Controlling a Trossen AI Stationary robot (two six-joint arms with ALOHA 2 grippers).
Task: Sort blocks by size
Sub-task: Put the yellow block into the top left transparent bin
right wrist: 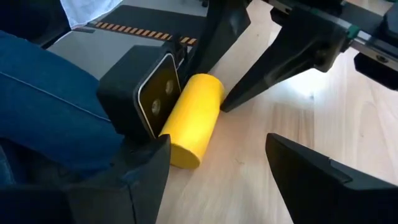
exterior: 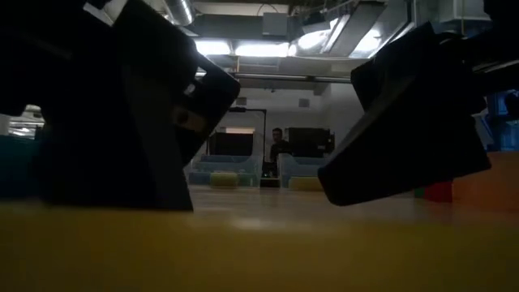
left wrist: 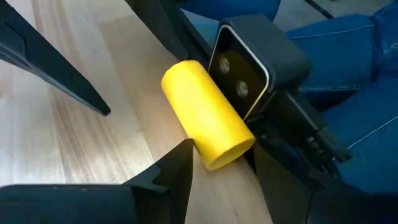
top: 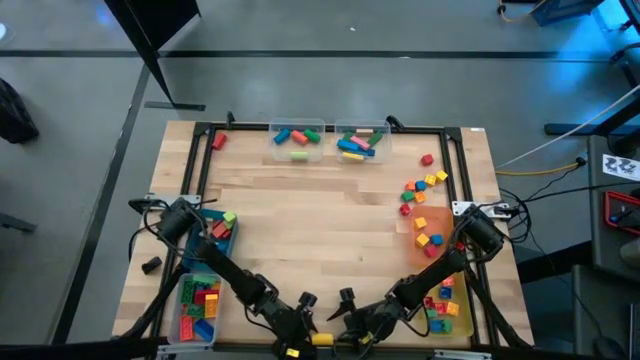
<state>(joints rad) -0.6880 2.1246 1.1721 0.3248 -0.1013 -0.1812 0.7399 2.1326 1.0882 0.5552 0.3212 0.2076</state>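
Both tools parked at the worktop's near edge, holding nothing.

Our low view is mostly blocked by dark arm housings. From above we see the left tool (top: 306,301) and right tool (top: 347,299) close together, jaws parted and empty, with open wood ahead. Loose blocks (top: 422,190) lie near the right edge. The wrist views show a yellow cylinder (left wrist: 206,114) beside a small camera unit (right wrist: 150,93).

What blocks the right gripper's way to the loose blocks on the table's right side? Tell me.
Nothing visible. The right gripper hangs open at the table's near edge, beside the left gripper. Only bare wooden table lies between it and the loose blocks. The orange bin sits among those blocks.
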